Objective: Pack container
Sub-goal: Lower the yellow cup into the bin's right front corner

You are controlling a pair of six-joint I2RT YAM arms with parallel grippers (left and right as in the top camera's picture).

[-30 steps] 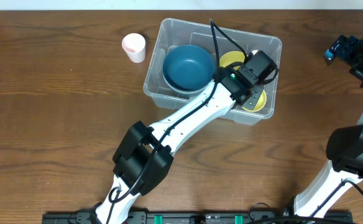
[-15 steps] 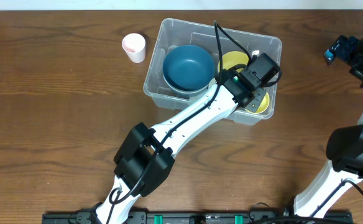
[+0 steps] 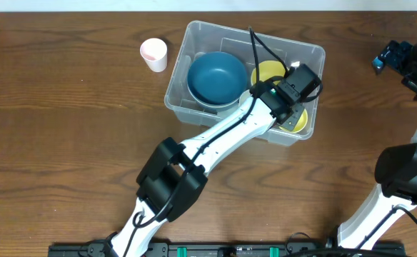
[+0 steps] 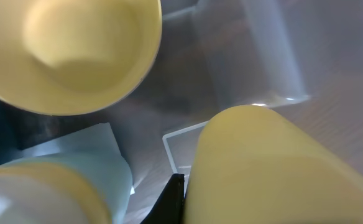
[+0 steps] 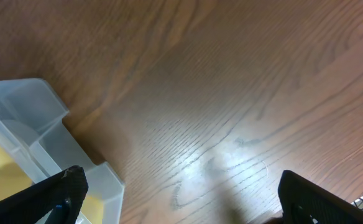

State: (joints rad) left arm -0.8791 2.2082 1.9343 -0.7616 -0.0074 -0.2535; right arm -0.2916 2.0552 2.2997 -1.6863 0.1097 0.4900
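Note:
The clear plastic container stands at the back middle of the table. It holds a big blue bowl on its left and a yellow bowl at its back right. My left gripper reaches into the container's right front part, shut on a second yellow bowl. In the left wrist view that bowl fills the lower right, pressed against my black finger; the other yellow bowl lies upper left. My right gripper is open and empty, off to the container's right.
A small pink cup stands on the wooden table left of the container. The right wrist view shows the container's corner at the left and bare wood between my open right gripper's fingers.
My left gripper has moved slightly lower inside the container with the yellow bowl. The right arm has not moved.

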